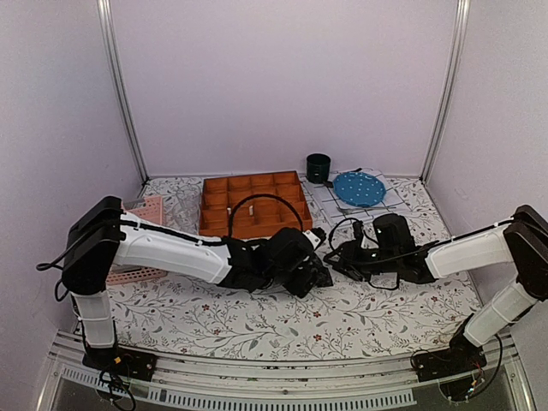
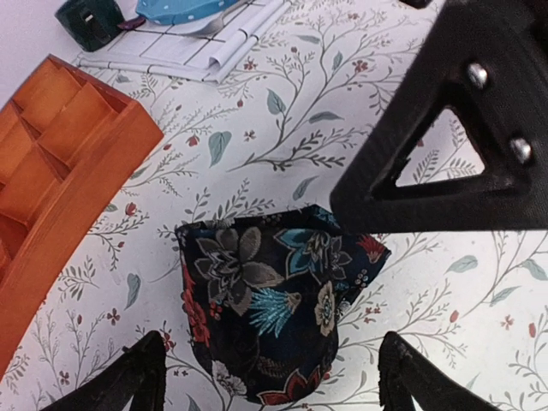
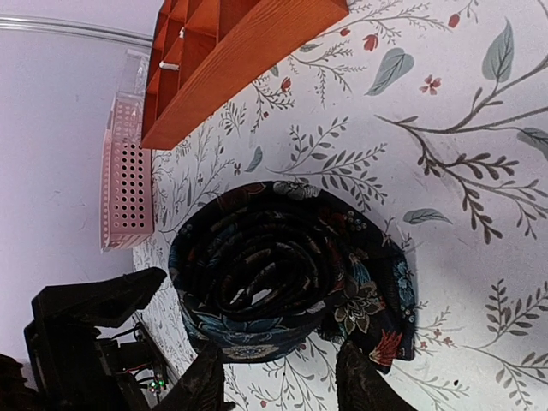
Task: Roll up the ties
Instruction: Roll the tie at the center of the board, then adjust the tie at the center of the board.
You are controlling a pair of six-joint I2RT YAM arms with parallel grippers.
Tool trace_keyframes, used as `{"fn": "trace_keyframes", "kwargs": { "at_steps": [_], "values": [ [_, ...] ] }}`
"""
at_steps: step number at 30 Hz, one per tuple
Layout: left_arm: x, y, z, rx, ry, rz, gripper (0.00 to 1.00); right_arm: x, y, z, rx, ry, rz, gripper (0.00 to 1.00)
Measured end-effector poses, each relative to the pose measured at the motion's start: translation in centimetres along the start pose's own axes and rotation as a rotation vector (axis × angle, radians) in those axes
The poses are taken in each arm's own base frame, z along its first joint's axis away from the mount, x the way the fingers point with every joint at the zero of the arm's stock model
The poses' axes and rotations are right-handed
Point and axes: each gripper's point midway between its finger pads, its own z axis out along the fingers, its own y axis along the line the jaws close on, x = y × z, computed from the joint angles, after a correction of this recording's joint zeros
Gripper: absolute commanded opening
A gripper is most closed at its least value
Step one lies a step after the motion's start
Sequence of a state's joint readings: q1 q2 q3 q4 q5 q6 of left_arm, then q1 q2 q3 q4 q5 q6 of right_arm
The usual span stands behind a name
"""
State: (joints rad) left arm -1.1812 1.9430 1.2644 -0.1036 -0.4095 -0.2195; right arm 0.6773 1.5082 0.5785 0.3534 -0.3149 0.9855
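Two grippers are seen from above meeting at mid-table, the left gripper (image 1: 317, 278) and the right gripper (image 1: 336, 255), just in front of the wooden tray (image 1: 208, 205); what lies between them is hidden there.

In the left wrist view the tie (image 2: 265, 308) is shown already wound into a roll on the tablecloth (image 2: 282, 145), between widely parted fingers (image 2: 141, 381) by which nothing is grasped.

In the right wrist view the spiral is seen end-on. The right fingers (image 3: 355, 377) are set partly apart at its edge, and whether fabric is pinched cannot be told.

The rolling is judged nearly finished. A snug hold is called for next, lest the coil loosen.
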Motion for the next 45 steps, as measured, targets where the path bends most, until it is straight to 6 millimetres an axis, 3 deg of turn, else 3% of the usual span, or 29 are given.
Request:
{"fn": "trace_keyframes", "kwargs": {
  "at_steps": [9, 21, 28, 35, 40, 45],
  "values": [
    [-1.2, -0.1, -0.8, 0.039, -0.029, -0.046, 0.84, -0.6, 0.9, -1.8, 0.021, -0.026, -0.065, 0.46],
    [-2.3, -0.2, -1.8, 0.113, -0.057, -0.129, 0.83, -1.0, 3.6, -1.7, -0.003, 0.005, -0.151, 0.42],
    [-1.9, 2.6, -4.0, 0.081, -0.082, -0.200, 0.83, -0.8, 6.8, -0.5, -0.038, 0.039, -0.212, 0.39],
    [-2.2, 7.6, -7.5, 0.026, -0.168, -0.351, 0.82, -0.3, 9.5, 0.9, -0.067, 0.081, -0.260, 0.39],
    [-0.3, 9.4, -7.1, -0.007, -0.147, -0.412, 0.80, -0.1, 10.4, 2.7, -0.083, 0.127, -0.262, 0.38],
    [1.0, 9.6, -6.8, -0.015, -0.121, -0.439, 0.80, 0.4, 10.0, 4.2, -0.070, 0.171, -0.250, 0.37]
  ]
}}
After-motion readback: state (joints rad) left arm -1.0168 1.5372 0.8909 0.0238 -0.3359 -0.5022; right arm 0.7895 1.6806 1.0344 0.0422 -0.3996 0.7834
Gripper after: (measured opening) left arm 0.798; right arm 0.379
